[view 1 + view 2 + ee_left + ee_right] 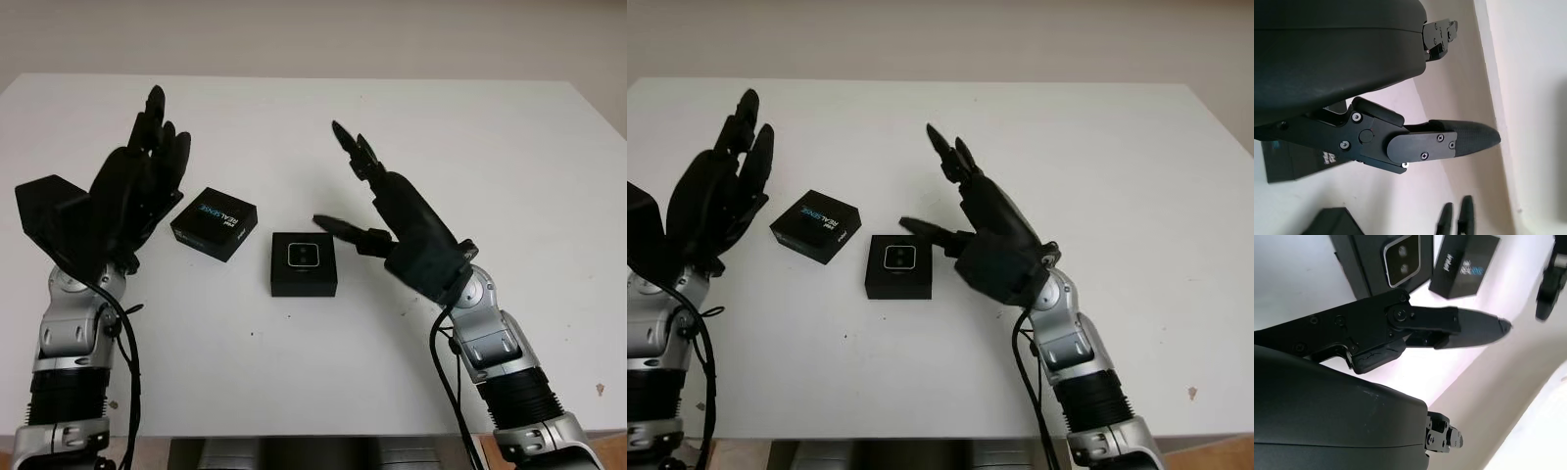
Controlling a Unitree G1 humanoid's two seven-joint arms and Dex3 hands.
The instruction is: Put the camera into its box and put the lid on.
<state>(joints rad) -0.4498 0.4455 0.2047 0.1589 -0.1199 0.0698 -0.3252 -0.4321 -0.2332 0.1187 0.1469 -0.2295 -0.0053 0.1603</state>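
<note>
A small camera (304,256) with a silver-rimmed face lies inside its open black box (304,285) at the middle of the white table. The black lid (214,223), printed with white and blue lettering, lies flat just left of the box, slightly turned. My left hand (157,147) is open and raised above the table left of the lid, palm toward it. My right hand (345,186) is open just right of the box, its thumb reaching toward the box's upper right corner. The right wrist view shows the camera (1402,259) and the lid (1464,264) beyond my fingers (1469,325).
The white table (441,127) stretches wide behind and to both sides of the box. Its front edge runs close to my arms. A pale wall stands behind the far edge.
</note>
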